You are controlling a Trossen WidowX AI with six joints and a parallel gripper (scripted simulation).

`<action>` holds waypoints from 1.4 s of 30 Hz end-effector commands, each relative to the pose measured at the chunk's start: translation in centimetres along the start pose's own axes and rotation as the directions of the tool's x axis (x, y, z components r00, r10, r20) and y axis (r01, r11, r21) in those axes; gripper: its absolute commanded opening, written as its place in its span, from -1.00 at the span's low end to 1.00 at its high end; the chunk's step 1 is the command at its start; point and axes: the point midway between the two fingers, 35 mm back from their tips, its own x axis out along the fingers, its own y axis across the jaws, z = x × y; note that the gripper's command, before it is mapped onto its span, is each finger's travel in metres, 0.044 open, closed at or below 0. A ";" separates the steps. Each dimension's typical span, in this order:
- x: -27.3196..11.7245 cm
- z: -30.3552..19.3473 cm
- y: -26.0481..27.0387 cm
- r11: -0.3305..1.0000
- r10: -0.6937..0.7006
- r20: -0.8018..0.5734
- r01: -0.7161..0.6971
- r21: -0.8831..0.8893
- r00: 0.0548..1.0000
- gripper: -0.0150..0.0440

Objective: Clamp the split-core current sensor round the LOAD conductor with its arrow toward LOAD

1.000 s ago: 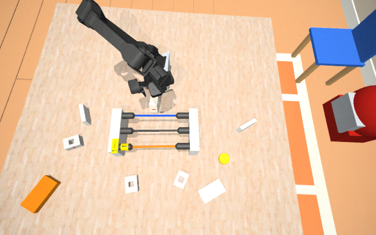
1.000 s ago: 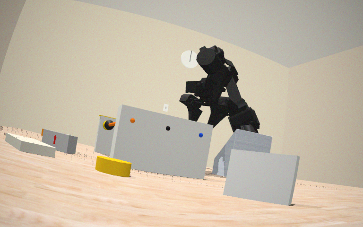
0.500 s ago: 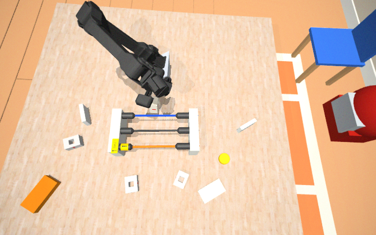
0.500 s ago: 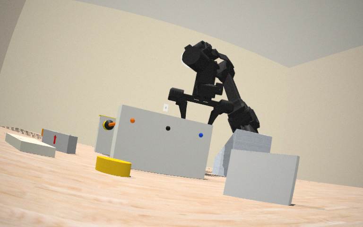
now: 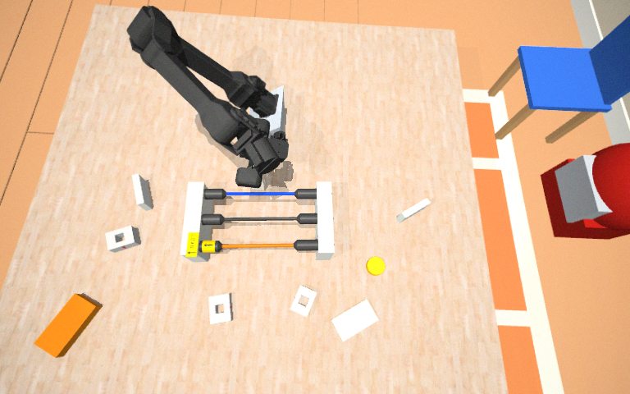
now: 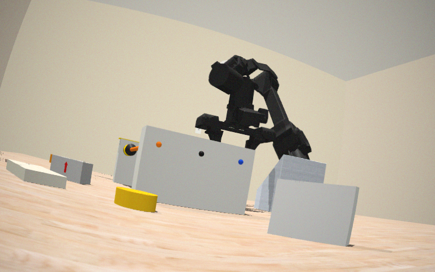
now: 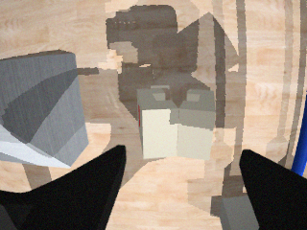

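Note:
The pale split-core sensor [image 7: 160,134] stands on the table in the wrist view, its two halves parted by a notch at the top of that view. A sliver of red shows on its left side; the arrow's direction cannot be read. In the top view the arm hides it. My gripper [image 7: 183,155] [image 6: 234,144] is open and empty above the sensor, with one finger to each side in the wrist view. The orange conductor [image 5: 257,246] [image 6: 133,149] has a yellow tag [image 5: 208,246] at its left end, beside the yellow LOAD label [image 5: 191,245] on the rack.
The blue conductor [image 5: 260,194] [image 7: 302,144] is nearest the arm, with the black conductor [image 5: 260,218] in the middle. A grey block [image 5: 277,116] [image 6: 301,168] [image 7: 48,105] stands close by the gripper. White blocks, a yellow disc [image 5: 376,265] [image 6: 135,200] and an orange block [image 5: 66,325] lie around the rack.

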 end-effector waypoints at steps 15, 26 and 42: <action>3.0 -0.2 0.1 1.000 -0.001 -0.007 0.001 -0.007 1.000 0.59; 3.3 -0.2 0.1 1.000 0.000 -0.004 0.000 0.000 1.000 0.46; 2.5 0.0 -0.1 1.000 0.000 -0.001 0.000 -0.001 1.000 -0.17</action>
